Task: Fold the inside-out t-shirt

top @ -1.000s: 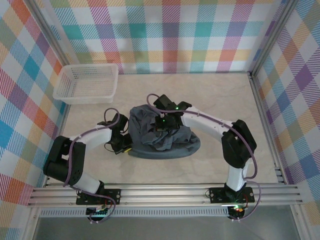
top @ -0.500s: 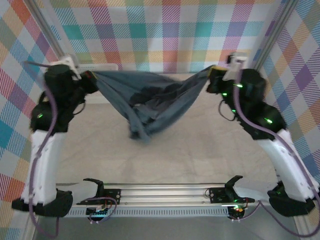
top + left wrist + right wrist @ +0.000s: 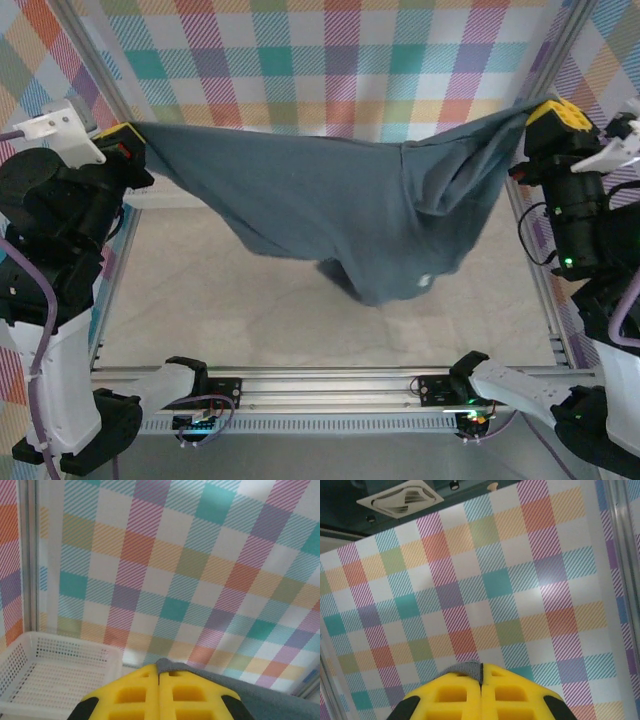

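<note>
Above the table [image 3: 220, 300], high between both arms: one dark grey t-shirt [image 3: 330, 200], inside out, stretched wide and apparently hanging clear of the surface.

Left pincer [image 3: 128, 140]: yellow fingers shut tight on one edge of the cloth, at the far left.

Right pincer [image 3: 545, 112]: likewise clamped on the opposite edge, at the far right.

Middle of the shirt: sags lowest right of centre, bunched and creased.

White mesh basket [image 3: 55, 675]: far left corner, not involved.

Step in hand, by my reading: spreading the garment in the air before laying it down.

Next move likely calls for lowering both arms evenly with the cloth taut, so it lands flat for folding.
</note>
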`<state>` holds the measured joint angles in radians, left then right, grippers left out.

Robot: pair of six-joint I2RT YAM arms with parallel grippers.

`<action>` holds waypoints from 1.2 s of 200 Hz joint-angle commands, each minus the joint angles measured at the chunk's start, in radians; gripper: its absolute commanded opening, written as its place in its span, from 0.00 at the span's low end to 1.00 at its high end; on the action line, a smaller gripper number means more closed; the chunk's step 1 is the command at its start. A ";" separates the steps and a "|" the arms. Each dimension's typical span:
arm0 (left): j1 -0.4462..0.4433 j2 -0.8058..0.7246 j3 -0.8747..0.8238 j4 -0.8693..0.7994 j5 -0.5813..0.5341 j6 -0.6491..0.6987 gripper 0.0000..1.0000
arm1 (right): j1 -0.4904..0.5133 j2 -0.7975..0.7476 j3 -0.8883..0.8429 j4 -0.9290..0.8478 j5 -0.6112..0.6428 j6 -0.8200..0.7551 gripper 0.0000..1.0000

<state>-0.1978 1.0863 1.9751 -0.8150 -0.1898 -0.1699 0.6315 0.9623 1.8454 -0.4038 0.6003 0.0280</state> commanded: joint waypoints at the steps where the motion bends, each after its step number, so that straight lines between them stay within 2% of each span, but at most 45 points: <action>1: 0.005 0.026 0.011 -0.032 -0.037 -0.034 0.00 | 0.002 0.041 0.033 -0.022 0.047 -0.032 0.00; 28: 0.004 0.045 -0.189 0.014 0.036 -0.092 0.00 | -0.001 0.172 0.031 -0.218 0.131 -0.050 0.00; 46: 0.004 0.041 -0.352 0.059 0.071 -0.135 0.00 | -0.025 0.241 0.003 -0.307 0.130 -0.030 0.00; 74: 0.005 0.040 -0.515 0.043 0.084 -0.188 0.00 | -0.087 0.327 0.026 -0.453 0.015 0.069 0.00; 106: 0.005 -0.049 -0.603 0.074 0.090 -0.187 0.00 | -0.092 0.316 0.076 -0.438 -0.085 0.061 0.00; 130: 0.003 -0.109 -0.530 0.090 0.115 -0.139 0.00 | -0.092 0.293 0.177 -0.443 -0.166 0.057 0.00; 156: 0.004 -0.148 -0.393 0.085 0.163 -0.067 0.00 | -0.092 0.172 0.153 -0.295 -0.290 0.051 0.00; 195: 0.005 -0.173 -0.244 0.131 0.220 0.007 0.00 | -0.092 0.076 0.221 -0.212 -0.323 0.073 0.00; 240: 0.004 -0.138 -0.052 0.197 0.266 0.017 0.00 | -0.092 0.087 0.390 -0.192 -0.353 0.042 0.00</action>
<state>-0.1978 0.9195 1.8359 -0.6949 0.0444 -0.1844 0.5480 1.0176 2.1700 -0.6632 0.2775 0.0891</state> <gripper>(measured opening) 0.050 0.049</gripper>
